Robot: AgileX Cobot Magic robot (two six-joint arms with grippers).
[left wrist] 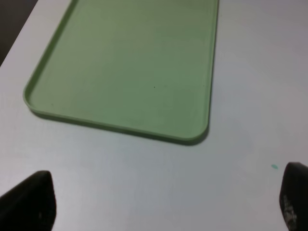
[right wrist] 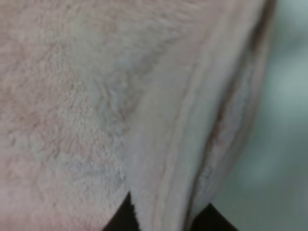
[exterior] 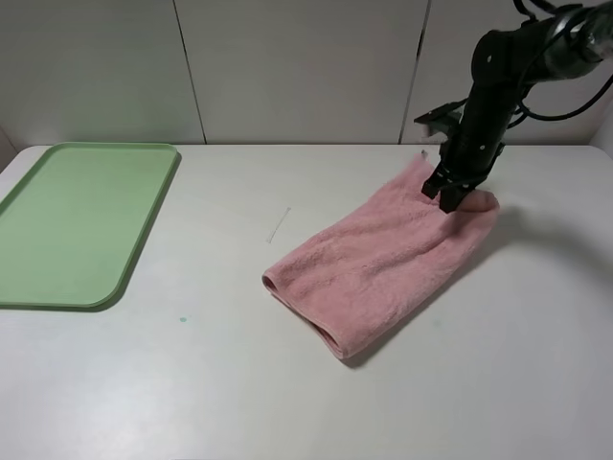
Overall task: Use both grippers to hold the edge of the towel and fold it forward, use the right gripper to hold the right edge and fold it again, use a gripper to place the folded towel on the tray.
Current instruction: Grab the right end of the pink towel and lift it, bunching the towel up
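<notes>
Right, the towel (exterior: 383,264) lies doubled over, diagonal on the right half of the surface (exterior: 192,383), well apart from the tray (exterior: 77,225) on the left. Two layers show at its near-left end, so I read the forward fold as done. The right tool (exterior: 448,196) is at the towel's far-right end, tips in the pile. In its wrist view the hem (right wrist: 163,159) runs up between the two black fingertips (right wrist: 120,219) and looks pinched there. I'd call it closed on the hem. Whether it has both layers I can't tell, the view is too blurred. The left tool (left wrist: 161,204) is out of the overhead shot. Its wrist view shows the tips spread wide with nothing between them, hovering over bare surface near the tray. Nothing on the tray. Step in hand, as I judge it: second fold, grasp made, lift just started. The cloth sits flat apart from the far-right end, raised at the pinch. Next move, my guess: carry that end across toward the near-left end, lay it down with the hems lined up, then release. Risks: the fluffy cloth drags its lower half along, or only the top layer comes up and the first fold opens. Low and slow would suit.
</notes>
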